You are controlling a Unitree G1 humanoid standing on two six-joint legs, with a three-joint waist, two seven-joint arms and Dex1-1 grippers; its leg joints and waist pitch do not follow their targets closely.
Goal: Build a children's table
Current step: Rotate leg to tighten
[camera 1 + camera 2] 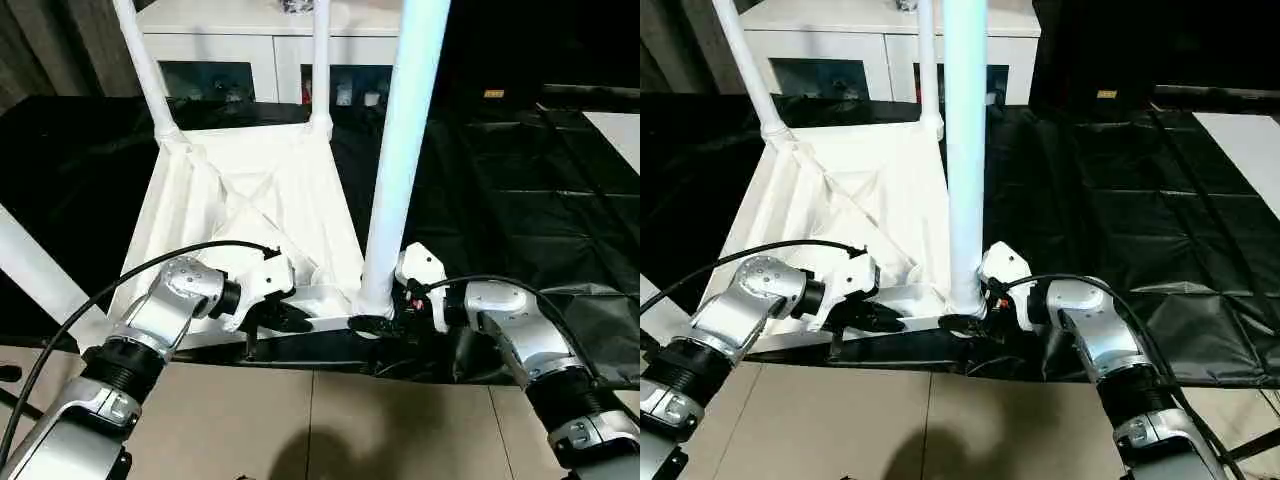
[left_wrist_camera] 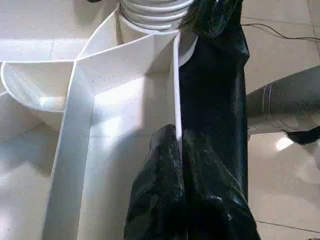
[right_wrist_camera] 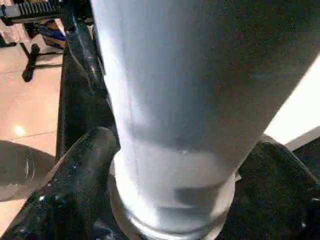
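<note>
Right gripper [image 1: 385, 322] clasping upright leg [image 1: 405, 140], left gripper [image 2: 180, 150] pinching tabletop rim [image 2: 176, 90]

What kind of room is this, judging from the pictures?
Probably an indoor workshop or test room: a large work table under a black cover, a white cabinet with glass doors behind it, and a tiled floor.

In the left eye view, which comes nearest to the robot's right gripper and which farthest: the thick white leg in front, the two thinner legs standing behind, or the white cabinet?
1. Thick white tube leg, between its fingers.
2. Two far legs, at the tabletop's back corners.
3. White glass-door cabinet, behind everything.
</note>
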